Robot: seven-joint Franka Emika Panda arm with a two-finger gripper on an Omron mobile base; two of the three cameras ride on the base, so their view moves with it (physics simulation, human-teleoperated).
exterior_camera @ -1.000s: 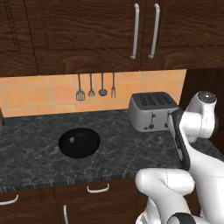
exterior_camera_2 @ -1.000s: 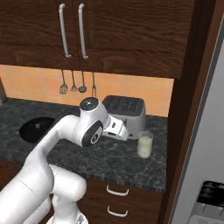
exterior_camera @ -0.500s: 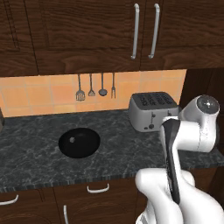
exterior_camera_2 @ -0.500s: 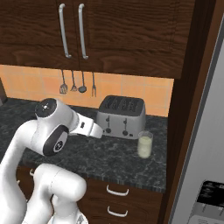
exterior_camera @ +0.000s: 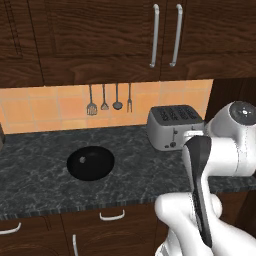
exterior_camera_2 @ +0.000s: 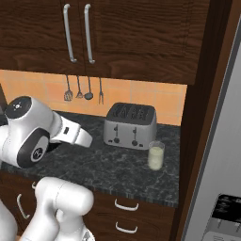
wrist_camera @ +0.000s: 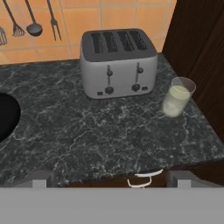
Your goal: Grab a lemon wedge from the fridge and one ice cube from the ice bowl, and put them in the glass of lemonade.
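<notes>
The glass of lemonade (wrist_camera: pixel 176 97) (exterior_camera_2: pixel 156 155) stands on the dark stone counter, just right of the silver toaster (wrist_camera: pixel 118 61) and beside the fridge (exterior_camera_2: pixel 219 155). Further left on the counter lies the black ice bowl (exterior_camera: pixel 90 163) (wrist_camera: pixel 6 114); a small ice cube can be made out in it. The fridge's grey door hides the lemon wedge. My gripper (wrist_camera: pixel 111 181) hovers over the counter's front edge, short of the toaster and glass. It is open with nothing between its fingertips (wrist_camera: pixel 40 180).
Kitchen utensils (exterior_camera: pixel 104 98) hang on the orange tile wall behind the bowl. Dark upper cabinets (exterior_camera: pixel 165 35) sit above the counter (exterior_camera_2: pixel 117 164), with drawers below. A dark wood panel (exterior_camera_2: pixel 200 117) separates the counter from the fridge. The black dispenser panel (exterior_camera_2: pixel 227 217) is low on the fridge door.
My arm has swung back and to the left in the right base view, uncovering the toaster. The glass, bowl and toaster have not moved, and the gripper stays open.
</notes>
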